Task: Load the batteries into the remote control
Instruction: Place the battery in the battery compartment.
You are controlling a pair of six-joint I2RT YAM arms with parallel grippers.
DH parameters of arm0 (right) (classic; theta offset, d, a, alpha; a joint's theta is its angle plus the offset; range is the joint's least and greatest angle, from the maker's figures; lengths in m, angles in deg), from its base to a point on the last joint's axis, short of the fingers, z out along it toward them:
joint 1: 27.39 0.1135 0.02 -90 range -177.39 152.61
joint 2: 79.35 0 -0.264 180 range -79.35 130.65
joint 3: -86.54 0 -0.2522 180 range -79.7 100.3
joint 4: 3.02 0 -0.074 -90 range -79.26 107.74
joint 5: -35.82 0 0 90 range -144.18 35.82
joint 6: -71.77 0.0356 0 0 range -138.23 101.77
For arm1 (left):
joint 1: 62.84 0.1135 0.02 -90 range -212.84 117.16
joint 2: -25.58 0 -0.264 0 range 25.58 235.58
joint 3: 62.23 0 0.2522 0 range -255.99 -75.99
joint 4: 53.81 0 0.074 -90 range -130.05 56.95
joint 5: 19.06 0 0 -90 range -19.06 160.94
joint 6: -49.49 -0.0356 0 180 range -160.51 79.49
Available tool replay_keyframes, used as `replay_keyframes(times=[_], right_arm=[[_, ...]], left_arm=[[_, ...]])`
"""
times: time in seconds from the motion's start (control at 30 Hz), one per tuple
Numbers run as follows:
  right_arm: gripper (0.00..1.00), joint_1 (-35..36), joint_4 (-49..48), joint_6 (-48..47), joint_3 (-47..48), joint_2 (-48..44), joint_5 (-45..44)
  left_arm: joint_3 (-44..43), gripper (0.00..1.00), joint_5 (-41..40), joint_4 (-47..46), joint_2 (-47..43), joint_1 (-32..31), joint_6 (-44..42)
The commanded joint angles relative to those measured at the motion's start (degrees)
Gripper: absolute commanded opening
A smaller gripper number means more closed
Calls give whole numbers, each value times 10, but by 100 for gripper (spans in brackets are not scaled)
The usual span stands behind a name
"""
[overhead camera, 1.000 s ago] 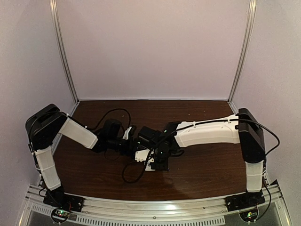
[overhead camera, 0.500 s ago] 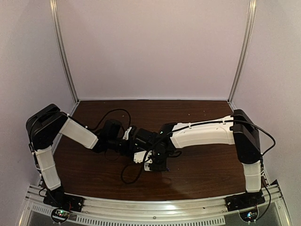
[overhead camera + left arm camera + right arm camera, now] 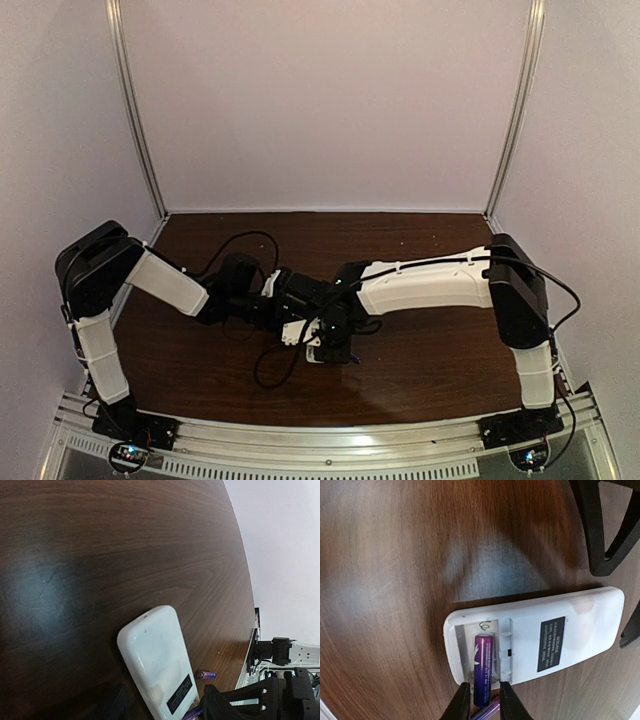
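One battery (image 3: 483,667) sits in the open bay of the remote (image 3: 570,630), right tool (image 3: 483,702) pinching its end; second battery (image 3: 489,711) lies on the surface (image 3: 395,580) just beside. Left tool (image 3: 162,702) straddles the remote, but I can't tell if it grips.

The top picture is dim and a bit fuzzy. On the table (image 3: 150,540), pale glare sits at six o'clock.

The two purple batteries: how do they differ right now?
One battery lies in the remote control's open compartment, between the right end effector's fingers; the other battery lies outside it on the table. The first sits square to the remote's edges; the second lies slanted. Both are slim and purple.
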Motion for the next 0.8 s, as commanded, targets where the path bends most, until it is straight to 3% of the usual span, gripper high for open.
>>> replay_keyframes(times=[0.0,0.77], right_arm=[[21,3,8,8,16,14,-18],[11,3,-6,-4,21,17,1]], left_arm=[[1,53,8,-21,14,5,-3],[14,53,20,-46,19,11,8]])
